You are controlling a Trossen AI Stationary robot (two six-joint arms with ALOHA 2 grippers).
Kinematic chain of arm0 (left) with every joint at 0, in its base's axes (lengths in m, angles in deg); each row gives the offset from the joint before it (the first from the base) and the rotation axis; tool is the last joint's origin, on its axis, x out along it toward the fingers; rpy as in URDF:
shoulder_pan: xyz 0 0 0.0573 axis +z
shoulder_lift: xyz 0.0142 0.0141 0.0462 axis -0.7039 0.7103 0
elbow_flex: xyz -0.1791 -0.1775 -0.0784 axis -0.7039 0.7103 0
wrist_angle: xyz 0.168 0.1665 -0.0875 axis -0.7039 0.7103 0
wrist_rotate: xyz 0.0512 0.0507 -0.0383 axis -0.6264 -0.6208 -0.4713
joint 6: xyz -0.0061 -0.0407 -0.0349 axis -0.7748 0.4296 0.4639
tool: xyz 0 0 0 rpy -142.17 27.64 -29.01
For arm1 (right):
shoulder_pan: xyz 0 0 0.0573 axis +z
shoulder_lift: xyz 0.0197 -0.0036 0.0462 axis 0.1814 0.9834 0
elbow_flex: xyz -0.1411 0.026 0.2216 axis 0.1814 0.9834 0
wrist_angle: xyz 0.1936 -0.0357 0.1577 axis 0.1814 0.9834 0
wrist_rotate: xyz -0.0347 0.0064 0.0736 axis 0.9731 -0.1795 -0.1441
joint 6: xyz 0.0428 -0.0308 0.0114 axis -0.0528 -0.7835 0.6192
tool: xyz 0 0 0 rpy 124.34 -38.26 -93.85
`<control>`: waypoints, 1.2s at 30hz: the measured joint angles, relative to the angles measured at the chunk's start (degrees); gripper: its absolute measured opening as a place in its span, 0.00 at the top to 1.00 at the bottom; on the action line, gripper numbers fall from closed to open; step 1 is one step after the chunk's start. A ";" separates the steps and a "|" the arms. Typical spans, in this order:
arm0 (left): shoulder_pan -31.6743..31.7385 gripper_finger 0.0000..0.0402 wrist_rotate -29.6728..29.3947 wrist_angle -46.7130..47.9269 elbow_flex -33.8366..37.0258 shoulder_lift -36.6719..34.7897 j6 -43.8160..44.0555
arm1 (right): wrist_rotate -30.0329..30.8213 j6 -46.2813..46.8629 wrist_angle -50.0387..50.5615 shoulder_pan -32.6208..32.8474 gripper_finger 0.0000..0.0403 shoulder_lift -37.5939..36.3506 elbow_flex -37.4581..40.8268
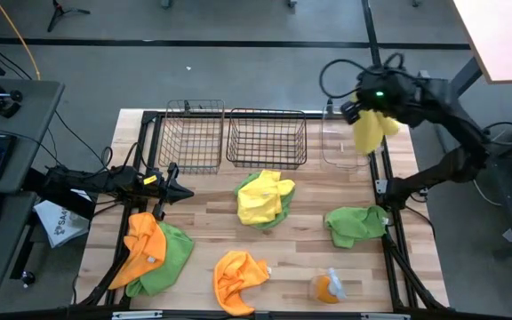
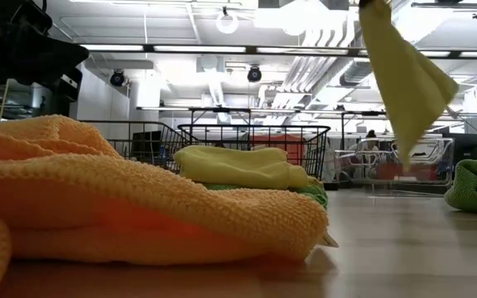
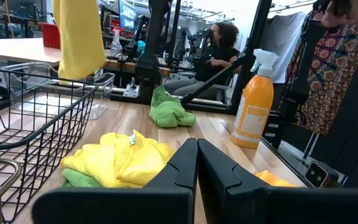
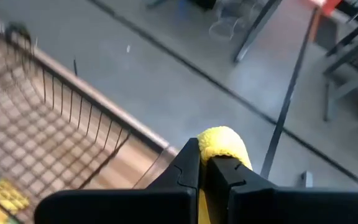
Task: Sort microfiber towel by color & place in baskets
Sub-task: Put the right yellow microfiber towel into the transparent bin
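Observation:
My right gripper is high over the far right of the table, shut on a yellow towel that hangs above the clear bin. The narrow wire basket and the wider wire basket stand to the bin's left along the far edge. On the table lie a yellow towel on a green one, a green towel, an orange towel, and an orange towel beside a green one. My left gripper waits shut, low at the table's left. My right gripper holds the yellow towel by a bunched top fold, pinched between the two fingers, which come from above. The towel is lifted clear and hangs slack below the fingers, tapering to a lower corner above the clear bin.
An orange spray bottle stands on the table near the front edge, right of the orange towel. A black frame runs along the table's sides. A person sits beyond the table's right side. Bare wood shows between the towels.

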 joint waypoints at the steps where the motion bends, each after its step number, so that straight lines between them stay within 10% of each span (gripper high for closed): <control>1: 0.02 1.00 0.00 0.01 0.00 0.02 0.00 | -0.88 -0.29 -1.37 -0.35 1.00 0.00 1.82; 19: 0.02 1.00 0.00 0.00 0.00 0.02 0.00 | -4.34 -1.15 -8.81 -9.89 1.00 -13.06 22.92; 36: 0.00 1.00 0.00 0.00 0.00 0.02 0.00 | -25.03 9.11 -34.89 -22.27 1.00 -18.01 55.42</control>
